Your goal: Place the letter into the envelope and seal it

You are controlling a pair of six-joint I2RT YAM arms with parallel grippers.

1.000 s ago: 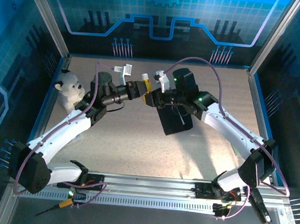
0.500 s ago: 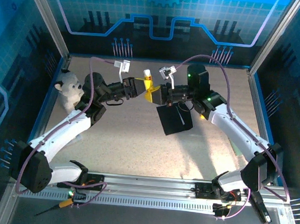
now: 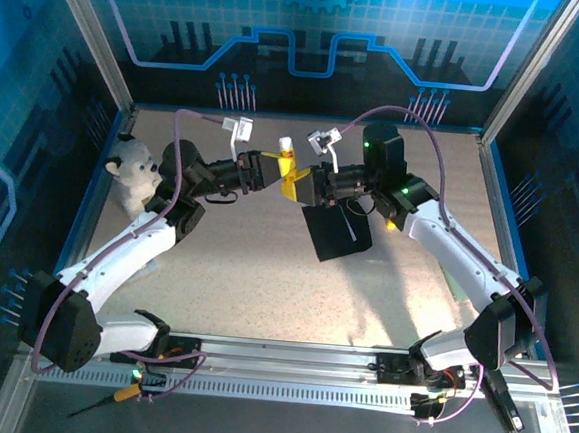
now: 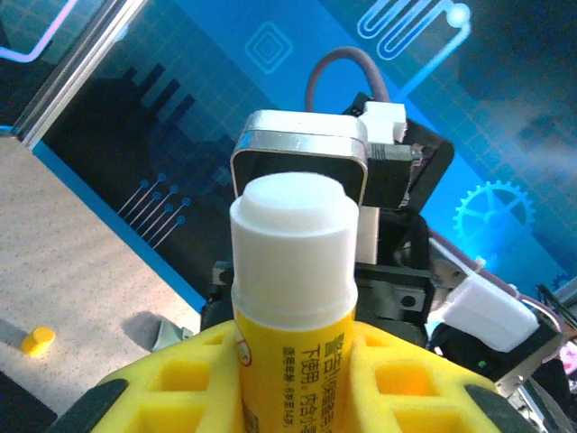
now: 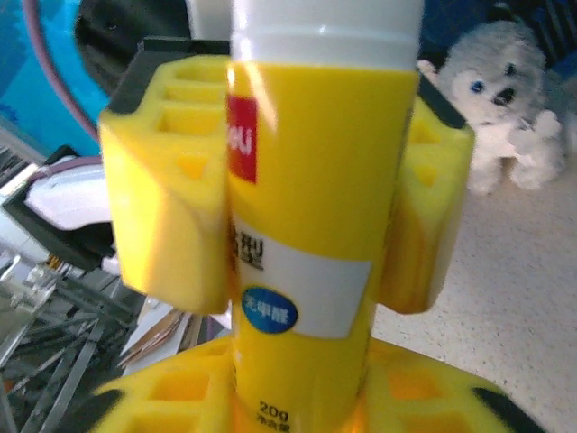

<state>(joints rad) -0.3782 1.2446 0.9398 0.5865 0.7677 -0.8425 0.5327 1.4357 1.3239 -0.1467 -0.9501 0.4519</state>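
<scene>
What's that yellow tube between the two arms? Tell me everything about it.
A glue stick: yellow plastic body, red logo, white label, white cap still on. It stands roughly upright in the air near the black envelope. The left tool clasps it between yellow pads; the right tool flanks its lower end, grip unclear.

Even overhead light falls on the speckled beige table (image 3: 265, 275), bright, with soft arm shadows beneath; the blue walls (image 3: 40, 77) are dim. Up close, the yellow glue stick (image 5: 306, 225) reads slightly soft, and the right tool (image 5: 297, 410) blurs at the bottom edge.
</scene>
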